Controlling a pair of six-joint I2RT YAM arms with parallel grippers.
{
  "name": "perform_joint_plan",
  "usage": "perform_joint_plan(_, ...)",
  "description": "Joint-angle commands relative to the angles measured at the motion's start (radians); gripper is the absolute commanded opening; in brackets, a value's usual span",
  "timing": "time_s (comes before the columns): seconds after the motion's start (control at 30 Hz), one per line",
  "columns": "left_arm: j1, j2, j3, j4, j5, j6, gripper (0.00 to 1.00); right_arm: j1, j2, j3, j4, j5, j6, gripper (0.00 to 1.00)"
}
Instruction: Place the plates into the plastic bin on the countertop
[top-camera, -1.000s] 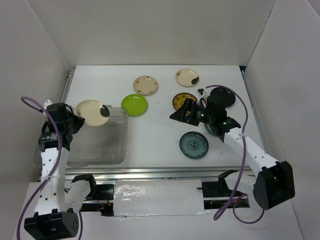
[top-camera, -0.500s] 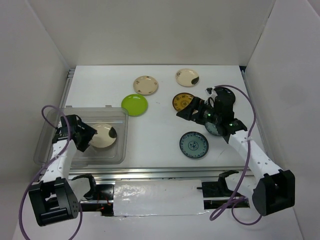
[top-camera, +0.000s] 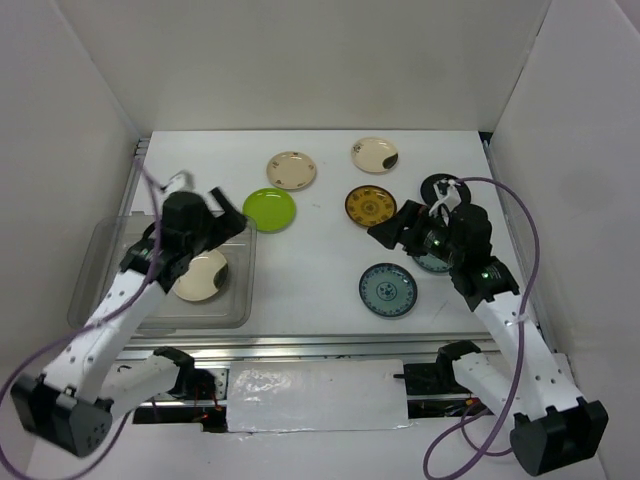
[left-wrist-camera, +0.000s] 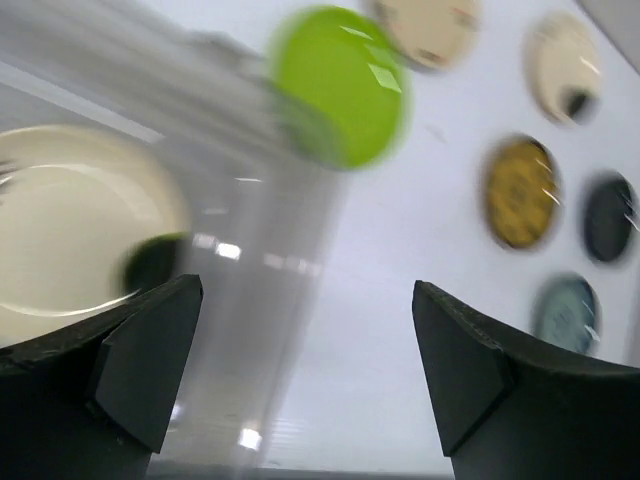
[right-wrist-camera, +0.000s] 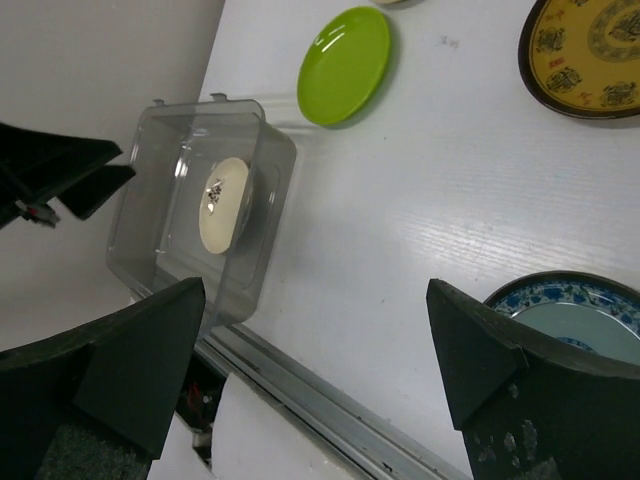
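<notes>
Along the worktop's (top-camera: 310, 260) left edge sits the clear bin (top-camera: 232, 305), and 1 cream plate (top-camera: 205, 278) with a dark mark lies flat on its floor, near the right wall. The left fingers (top-camera: 228, 228) hang above the bin's far right corner, spread wide with nothing between them; their wrist view is blurred but shows the plate below them and to the left. 7 plates lie on the bare worktop. The lime plate (top-camera: 269, 209) is just beyond that bin corner, with 2 cream plates (top-camera: 291, 170) (top-camera: 375, 154) farther back. The gold plate (top-camera: 370, 206) and the black plate (top-camera: 440, 188) lie right of centre, the black one partly crossed by a cable. The right fingers (top-camera: 388, 228) hover just in front of the gold plate, spread and empty. 1 blue plate (top-camera: 388, 290) lies nearer the arms, in the clear, and the other blue plate (top-camera: 432, 263) is mostly hidden under the right wrist.
</notes>
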Motion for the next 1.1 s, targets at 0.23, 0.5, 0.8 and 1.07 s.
perform_joint_plan(0.23, -0.285, 0.737, 0.438, 0.435, 0.385, 0.097, 0.99, -0.079, -0.214, 0.044, -0.102, 0.033, 0.010, 1.00)
perform_joint_plan(0.5, -0.271, 1.240, 0.847, 0.470, 0.534, 0.032, 0.99, -0.117, -0.308, 0.015, -0.136, -0.107, 0.035, 1.00)
perform_joint_plan(0.8, -0.279, 1.514, 1.031, 0.357, 0.472, -0.003, 0.93, -0.123, -0.352, 0.018, -0.187, -0.132, 0.020, 1.00)
perform_joint_plan(1.07, -0.284, 1.583, 1.043, 0.415, 0.524, -0.017, 0.63, -0.125, -0.366, -0.004, -0.170, -0.158, 0.035, 1.00)
